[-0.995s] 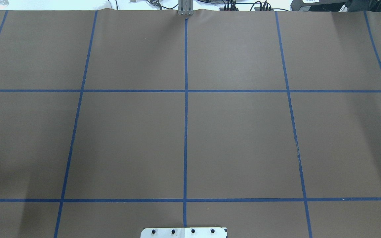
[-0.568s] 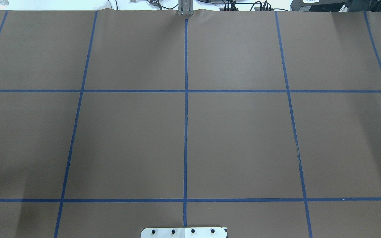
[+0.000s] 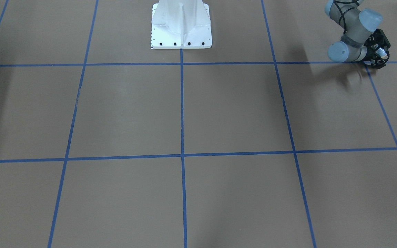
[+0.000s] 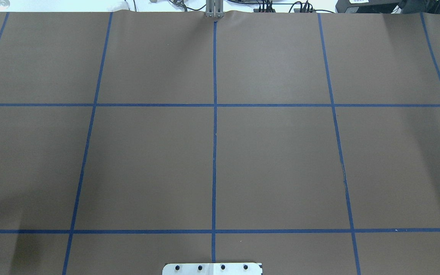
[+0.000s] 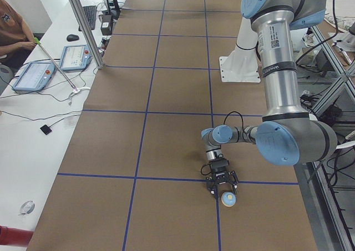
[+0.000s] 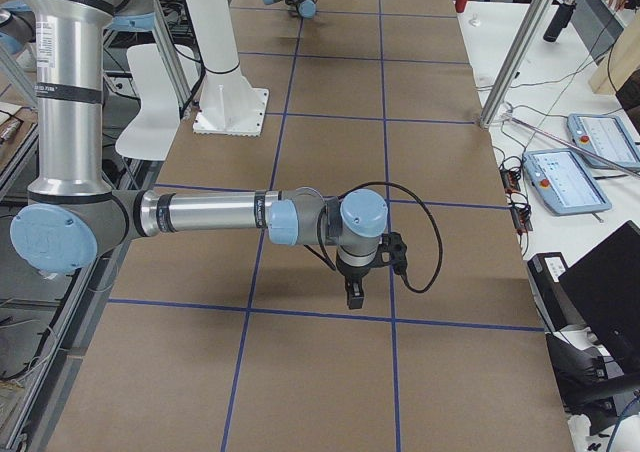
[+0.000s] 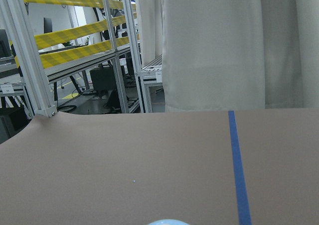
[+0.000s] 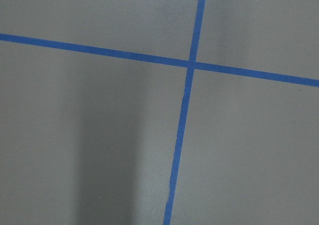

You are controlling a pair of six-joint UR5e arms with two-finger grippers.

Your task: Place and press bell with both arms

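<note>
Brown paper with blue tape lines covers the table [image 4: 273, 160], and the bell [image 5: 228, 198] sits on it at its left end, between the fingers of the left gripper [image 5: 222, 187], which are wide open. The right gripper [image 6: 354, 294] hangs well apart at the right end, pointing down, and whether it is spread cannot be told. So the left arm [image 5: 277, 68] does not yet hold the bell, which must travel right toward the middle before the right can press it.

Light blue bell [image 5: 228, 199], cream button, upright between black fingers [image 5: 212, 187]
</note>
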